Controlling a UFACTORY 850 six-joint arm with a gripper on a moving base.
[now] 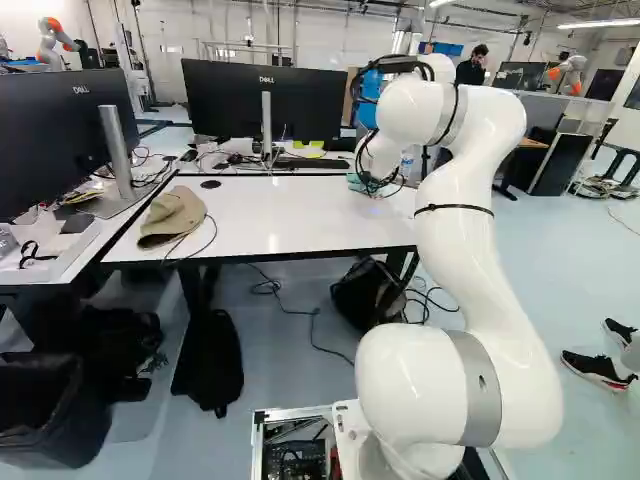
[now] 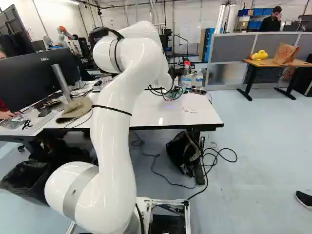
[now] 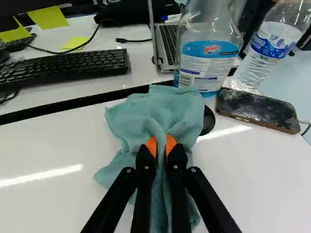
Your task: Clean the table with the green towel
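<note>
One fold of the green towel (image 3: 160,109) is pinched in my end effector (image 3: 161,145), with the rest draped on the worktop (image 1: 300,220) near its far right corner. Looks like wiping time, so I'd press lightly, enough to flatten the bunched cloth, and pull towards the near side in straight overlapping strokes, clear of the cleaner bottle (image 3: 209,60), phone (image 3: 257,109) and that black disc (image 3: 209,121) tbh.

Ceiling lights (image 1: 600,24) shine brightly, and pale streaks of glare lie across the white table (image 3: 48,150).
</note>
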